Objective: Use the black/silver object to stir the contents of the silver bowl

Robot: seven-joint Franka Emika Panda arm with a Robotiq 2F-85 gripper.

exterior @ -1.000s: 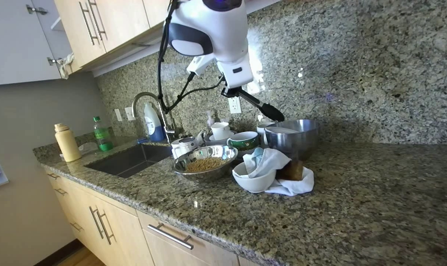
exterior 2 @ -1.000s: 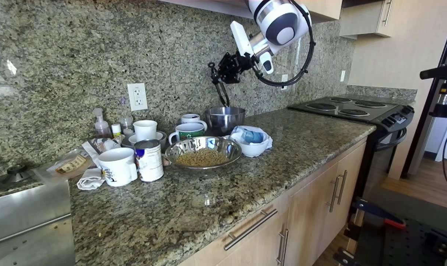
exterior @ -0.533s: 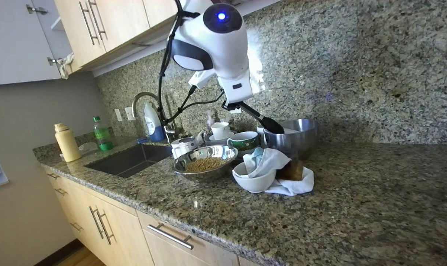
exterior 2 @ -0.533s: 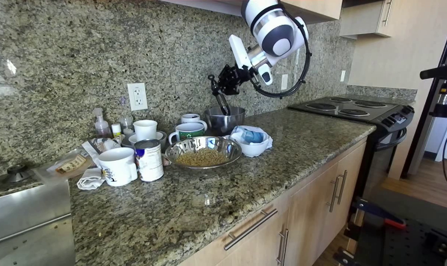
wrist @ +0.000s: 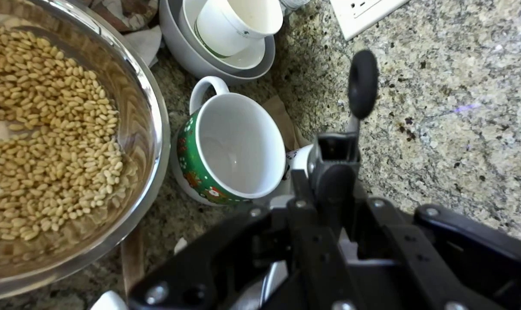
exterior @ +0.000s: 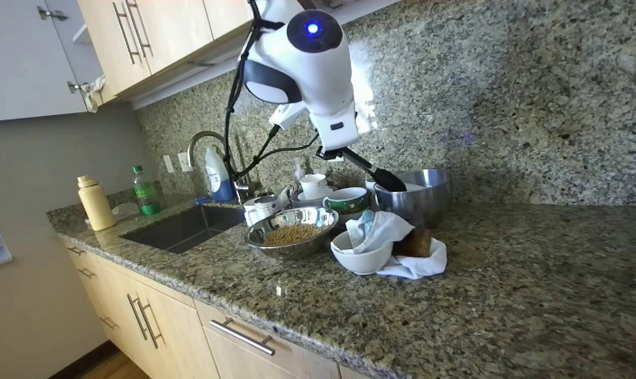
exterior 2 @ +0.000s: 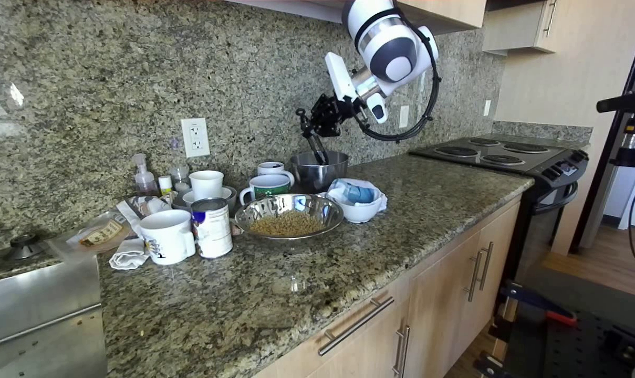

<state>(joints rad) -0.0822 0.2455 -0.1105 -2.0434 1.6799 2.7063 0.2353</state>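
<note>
Black-and-silver long slender kitchen utensil point(exterior: 381, 176) is held tilted near the rear edge of the granite countertop point(exterior: 507, 295). Jaws are pressed together on its upper part. Lower end is at the mouth of a steel mixing bowl with sloping sides; contact cannot be told. Wide, shallow, shiny silver bowl point(exterior 2: 317, 206) holding tan grains point(wrist: 70, 163) stands between front and rear edges, apart from the utensil. Green-and-white ceramic mug point(wrist: 238, 146) is just beside the bowl, rear-edge side.

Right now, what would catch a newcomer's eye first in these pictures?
Probably the white robot arm above the counter, its jaws holding a black utensil that slants down toward the steel mixing bowl. Next, the shiny silver bowl of tan grains, beside the green mug.
</note>
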